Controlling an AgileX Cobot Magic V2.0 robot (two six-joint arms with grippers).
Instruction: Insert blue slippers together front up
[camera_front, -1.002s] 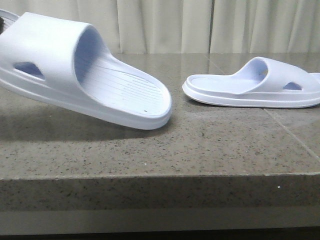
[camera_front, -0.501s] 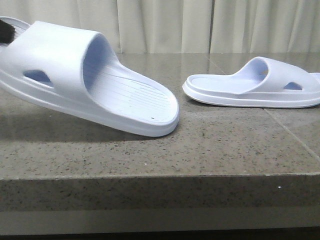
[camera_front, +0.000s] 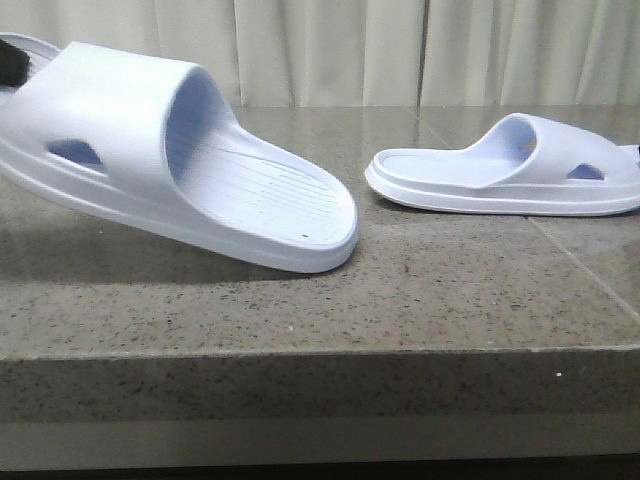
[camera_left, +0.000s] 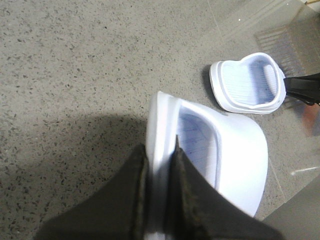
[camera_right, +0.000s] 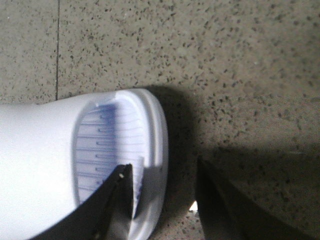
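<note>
Bare stone counter (camera_front: 440, 290) lies open between the slippers. At nine o'clock the left slipper (camera_front: 170, 150) blocks; at three o'clock, the right slipper (camera_front: 510, 170).

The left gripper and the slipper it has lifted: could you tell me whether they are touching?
Touching. In the left wrist view, the left gripper has its dark fingers pressed against both sides of the lifted slipper's rim.

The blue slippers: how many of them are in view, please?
2. One slipper is on the left, held by the left end effector. The other slipper lies flat on the table at the right.
</note>
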